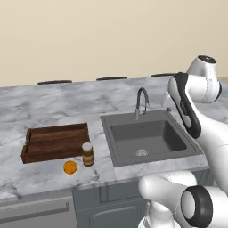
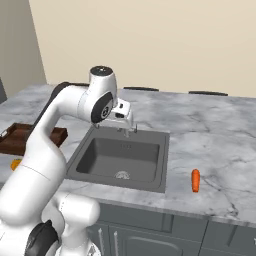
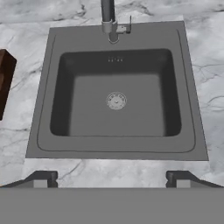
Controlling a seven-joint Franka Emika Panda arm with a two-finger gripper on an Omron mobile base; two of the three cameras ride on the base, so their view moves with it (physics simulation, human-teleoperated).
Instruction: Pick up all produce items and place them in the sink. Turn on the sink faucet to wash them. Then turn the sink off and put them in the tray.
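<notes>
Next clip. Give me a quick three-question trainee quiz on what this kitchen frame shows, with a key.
1. True or false: the sink already holds a produce item.
2. Which side of the sink does the carrot piece lie on in the right base view? A) left B) right C) inside it
3. Fill in: the orange fruit sits on the counter beside the brown ____, in front of the tray.

Key: 1 false, the basin holds no produce. 2 B. 3 jar. Bonus fact: the gripper hangs open above the sink, holding nothing.
</notes>
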